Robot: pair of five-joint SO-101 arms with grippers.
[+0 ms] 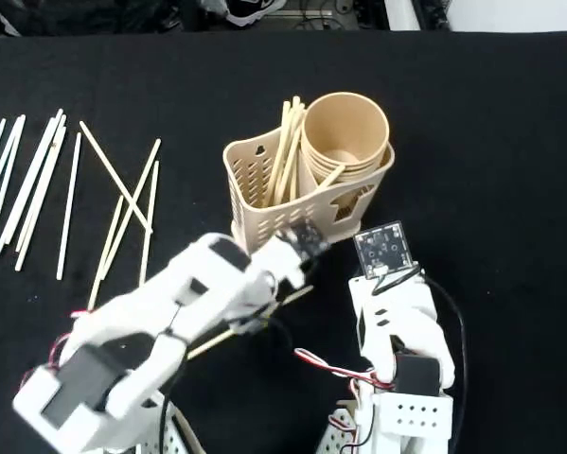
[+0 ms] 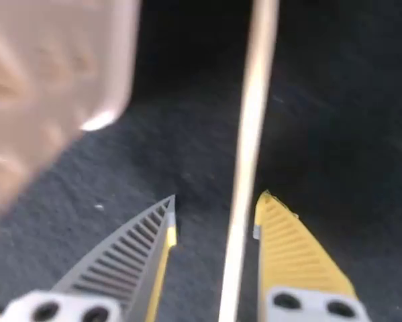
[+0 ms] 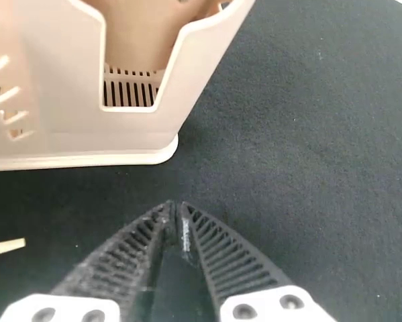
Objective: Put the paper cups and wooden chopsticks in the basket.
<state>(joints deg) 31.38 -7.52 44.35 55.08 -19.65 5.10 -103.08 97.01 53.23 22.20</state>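
The beige basket [image 1: 255,170] stands mid-table with stacked paper cups [image 1: 345,132] and a few chopsticks [image 1: 285,142] inside. My left arm [image 1: 217,284] leans in from the lower left, just in front of the basket. Its gripper [image 2: 217,200] is open, and one wooden chopstick [image 2: 254,100] lies on the cloth between the fingers, close to the yellow one [image 2: 288,248]. This chopstick [image 1: 297,295] pokes out from under the arm. My right gripper [image 3: 177,209] is shut and empty, low over the cloth in front of the basket [image 3: 86,134].
Several loose chopsticks [image 1: 37,180] lie spread at the far left, with a few more [image 1: 122,203] crossed between them and the basket. A black cloth [image 1: 491,142] covers the table, with open room to the right of the basket.
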